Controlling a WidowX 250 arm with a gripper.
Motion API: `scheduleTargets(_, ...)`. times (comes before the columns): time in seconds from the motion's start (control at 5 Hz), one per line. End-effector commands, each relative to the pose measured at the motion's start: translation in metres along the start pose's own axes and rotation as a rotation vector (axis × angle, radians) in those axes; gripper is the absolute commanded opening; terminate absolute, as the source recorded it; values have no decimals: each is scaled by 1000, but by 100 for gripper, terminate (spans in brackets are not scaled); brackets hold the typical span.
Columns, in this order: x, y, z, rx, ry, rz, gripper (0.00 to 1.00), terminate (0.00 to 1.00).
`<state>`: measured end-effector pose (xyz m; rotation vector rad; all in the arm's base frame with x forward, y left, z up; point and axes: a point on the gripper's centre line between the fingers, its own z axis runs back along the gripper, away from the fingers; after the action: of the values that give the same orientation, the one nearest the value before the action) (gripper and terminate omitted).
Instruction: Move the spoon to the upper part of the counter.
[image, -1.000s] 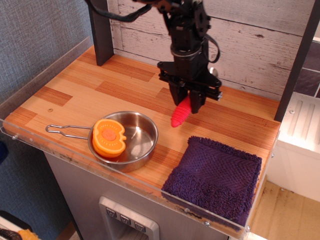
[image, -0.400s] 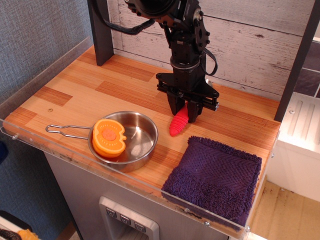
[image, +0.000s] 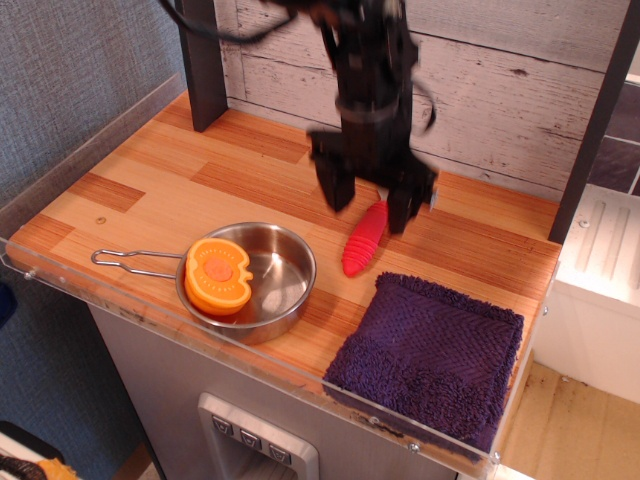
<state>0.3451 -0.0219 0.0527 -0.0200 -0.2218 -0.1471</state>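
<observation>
Observation.image, the only view, looks down at an angle on the table (image: 150, 185), a top of light and reddish-brown plank strips with a clear plastic rim. The steel pan (image: 270, 290) serves as landmark; it sits near the table's front edge, its thin wire handle pointing away to the side, and half an orange toy fruit (image: 217, 275) lies inside it.

Just to the right of the pan lies the spoon (image: 364, 238). Its ribbed red handle rests flat on the wood, slanting away from the pan; the metal bowl end is hidden under the arm. On the far side of the spoon from the pan, touching the front rim, is a folded purple towel (image: 430, 355).

Above the spoon's far end hangs the tool (image: 371, 203), blurred by motion. Its 2 dark fingers (image: 337, 186) stand spread apart, 1 on each side of the handle, with red visible between them and no clear contact. Behind it rises the whitewashed plank wall (image: 500, 90).
</observation>
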Motion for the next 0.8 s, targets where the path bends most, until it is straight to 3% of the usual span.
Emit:
scheduleTargets(0.0,-50,31,81,80,-73,-97,100,0)
scheduleTargets(0.4,-102,51,89,54,-19,-24,100,0)
scheduleTargets(0.6,-114,53,88,11,19,-6,100,0)
